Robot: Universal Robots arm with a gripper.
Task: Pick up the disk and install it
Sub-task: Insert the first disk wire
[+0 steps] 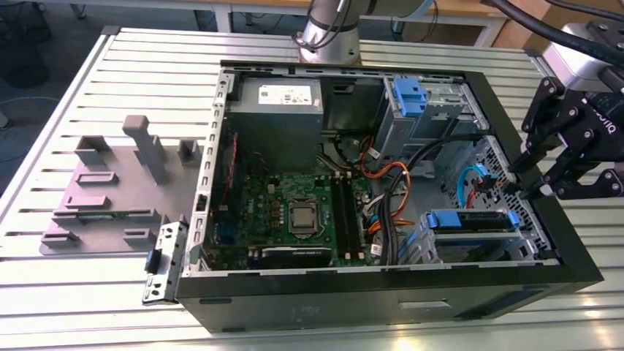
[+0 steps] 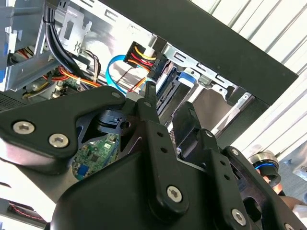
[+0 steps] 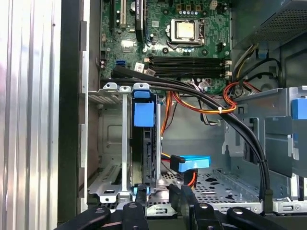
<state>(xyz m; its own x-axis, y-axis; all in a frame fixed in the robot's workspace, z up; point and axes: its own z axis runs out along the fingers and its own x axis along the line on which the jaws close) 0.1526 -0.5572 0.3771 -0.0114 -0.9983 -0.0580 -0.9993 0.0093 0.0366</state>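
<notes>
fingers (image 1: 534,191) parted, empty, angled down over case (image 1: 546,241) edge, above disk (image 1: 472,221) in bay.

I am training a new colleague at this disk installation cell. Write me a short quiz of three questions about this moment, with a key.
1. True or false: the gripper holds the disk.
2. Where is the disk? A on the table; B in a metal bay of the computer case; C between the fingers.
3. Fill in: the fingers stand ___.
Key: 1 false; 2 B; 3 open.
</notes>
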